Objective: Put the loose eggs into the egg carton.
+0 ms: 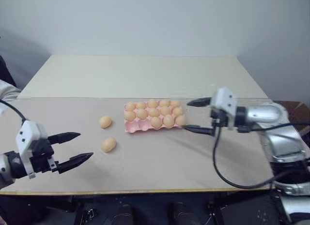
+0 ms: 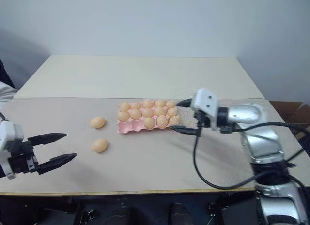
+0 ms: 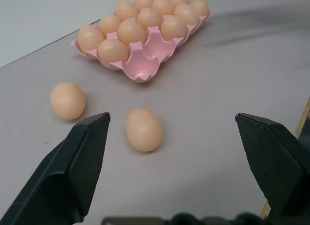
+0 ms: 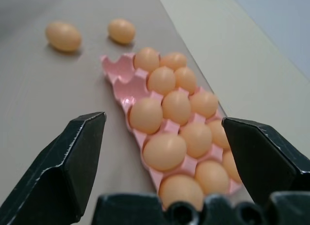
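Two loose eggs (image 1: 105, 121) (image 1: 108, 144), pale orange, lie on the table left of the egg carton (image 1: 138, 127). The pink carton holds several eggs; two cups (image 4: 123, 77) at its near-left end stand empty. My left gripper (image 1: 85, 145) hovers open and empty at the table's front left, pointing toward the nearer egg (image 3: 144, 129). My right gripper (image 1: 187, 115) is open and empty just off the carton's right end, one finger on either side of that end's width.
The tan table (image 1: 169, 162) ends at a front edge close below the left gripper. A paler cream surface (image 1: 135, 75) extends behind the carton. A black cable (image 1: 218, 162) loops down from the right wrist over the table's right part.
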{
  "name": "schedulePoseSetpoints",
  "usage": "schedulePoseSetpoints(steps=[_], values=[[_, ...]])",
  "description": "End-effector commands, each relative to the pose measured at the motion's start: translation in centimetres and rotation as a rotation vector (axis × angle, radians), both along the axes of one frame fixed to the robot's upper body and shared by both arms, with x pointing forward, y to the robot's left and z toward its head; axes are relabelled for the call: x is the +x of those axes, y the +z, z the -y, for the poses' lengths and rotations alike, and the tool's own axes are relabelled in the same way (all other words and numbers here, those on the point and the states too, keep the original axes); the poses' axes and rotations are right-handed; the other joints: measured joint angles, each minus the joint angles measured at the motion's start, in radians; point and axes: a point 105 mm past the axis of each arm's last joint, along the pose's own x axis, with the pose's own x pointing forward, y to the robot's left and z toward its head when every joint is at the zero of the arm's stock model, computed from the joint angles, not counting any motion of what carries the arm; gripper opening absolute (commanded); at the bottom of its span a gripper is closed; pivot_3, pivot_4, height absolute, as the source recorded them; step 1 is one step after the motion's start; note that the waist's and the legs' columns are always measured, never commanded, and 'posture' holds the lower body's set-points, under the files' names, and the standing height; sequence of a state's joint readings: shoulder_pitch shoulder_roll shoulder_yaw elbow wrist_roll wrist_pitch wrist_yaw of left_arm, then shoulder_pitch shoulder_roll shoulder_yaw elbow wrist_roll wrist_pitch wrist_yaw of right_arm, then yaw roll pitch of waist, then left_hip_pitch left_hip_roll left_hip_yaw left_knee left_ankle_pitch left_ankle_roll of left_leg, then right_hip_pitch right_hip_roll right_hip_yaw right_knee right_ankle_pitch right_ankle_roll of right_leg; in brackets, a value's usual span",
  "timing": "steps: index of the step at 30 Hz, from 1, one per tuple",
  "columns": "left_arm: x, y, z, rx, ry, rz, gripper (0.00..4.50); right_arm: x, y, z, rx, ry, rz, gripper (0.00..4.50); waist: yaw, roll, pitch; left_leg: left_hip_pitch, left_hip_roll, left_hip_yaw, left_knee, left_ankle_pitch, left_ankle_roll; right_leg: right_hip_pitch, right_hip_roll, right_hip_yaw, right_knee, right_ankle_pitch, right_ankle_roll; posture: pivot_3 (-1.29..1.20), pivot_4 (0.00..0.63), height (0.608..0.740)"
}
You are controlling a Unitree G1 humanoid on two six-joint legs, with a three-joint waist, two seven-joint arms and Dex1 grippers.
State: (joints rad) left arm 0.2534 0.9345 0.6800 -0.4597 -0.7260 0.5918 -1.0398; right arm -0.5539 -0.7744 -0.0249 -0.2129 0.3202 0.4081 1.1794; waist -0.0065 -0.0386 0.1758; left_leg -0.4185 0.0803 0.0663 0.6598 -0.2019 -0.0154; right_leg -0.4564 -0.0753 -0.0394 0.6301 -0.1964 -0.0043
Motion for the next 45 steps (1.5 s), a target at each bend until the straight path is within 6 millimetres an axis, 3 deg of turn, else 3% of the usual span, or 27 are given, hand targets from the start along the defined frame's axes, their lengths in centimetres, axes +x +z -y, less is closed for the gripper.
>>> schedulePoseSetpoints(steps=[1, 6, 17, 23, 31, 40, 45], values=[[-0.3, 0.8, -0.6, 0.018, 0.02, 0.03, 4.5, -2.9, 2.0, 1.5, -0.004, 0.104, 0.015, 4.48, 0.0, 0.0, 0.0, 0.0, 0.0, 0.0, 0.0, 0.0, 0.0, 0.0, 0.0, 0.0, 0.0, -0.001, -0.001, 0.0, 0.15, 0.74], [-0.2, 0.1, -0.8, 0.017, 0.03, 0.005, 4.5, -3.9, -0.2, 1.6, -0.047, 0.109, -0.032, 4.48, -0.006, 0.0, 0.0, 0.004, 0.001, 0.001, -0.001, 0.0, 0.0, 0.001, 0.001, 0.001, 0.0, -0.001, -0.001, 0.0, 0.15, 0.74], [0.9, -0.3, -0.8, 0.021, 0.034, -0.015, 4.5, -4.0, 0.4, 0.8, -0.013, 0.108, -0.013, 4.48, 0.001, 0.0, 0.0, 0.002, 0.0, 0.002, 0.0, 0.0, 0.0, 0.001, 0.0, 0.002, 0.0, -0.001, -0.001, 0.0, 0.15, 0.74], [2.9, -2.6, 0.9, 0.007, 0.029, -0.063, 4.5, -4.1, 0.4, 0.5, -0.023, 0.125, -0.007, 4.48, 0.013, 0.0, 0.0, 0.003, 0.0, 0.002, 0.0, 0.0, 0.0, 0.001, 0.0, 0.002, 0.0, -0.001, -0.001, 0.0, 0.15, 0.74], [7.4, -6.4, 2.2, 0.063, 0.148, -0.09, 4.5, -4.7, 1.0, 0.0, -0.024, 0.154, 0.015, 4.48, 0.02, -0.001, 0.0, 0.002, 0.0, 0.001, 0.0, 0.0, 0.0, 0.002, 0.001, 0.002, 0.0, 0.003, 0.005, 0.0, 0.15, 0.74], [8.4, -8.4, 4.0, 0.062, 0.112, -0.118, 4.5, -5.5, 1.3, -0.5, -0.005, 0.164, 0.036, 4.48, 0.019, -0.001, 0.0, 0.002, -0.001, 0.001, 0.0, 0.0, 0.0, 0.002, 0.0, 0.003, 0.0, 0.003, 0.005, 0.0, 0.15, 0.74], [8.9, -8.5, 3.9, 0.069, 0.139, -0.114, 3.26, -5.5, 1.3, -0.4, -0.006, 0.16, 0.038, 4.5, 0.019, -0.001, 0.0, 0.002, -0.001, 0.001, 0.0, 0.0, 0.0, 0.002, 0.0, 0.003, 0.001, 0.003, 0.005, 0.0, 0.15, 0.74]])
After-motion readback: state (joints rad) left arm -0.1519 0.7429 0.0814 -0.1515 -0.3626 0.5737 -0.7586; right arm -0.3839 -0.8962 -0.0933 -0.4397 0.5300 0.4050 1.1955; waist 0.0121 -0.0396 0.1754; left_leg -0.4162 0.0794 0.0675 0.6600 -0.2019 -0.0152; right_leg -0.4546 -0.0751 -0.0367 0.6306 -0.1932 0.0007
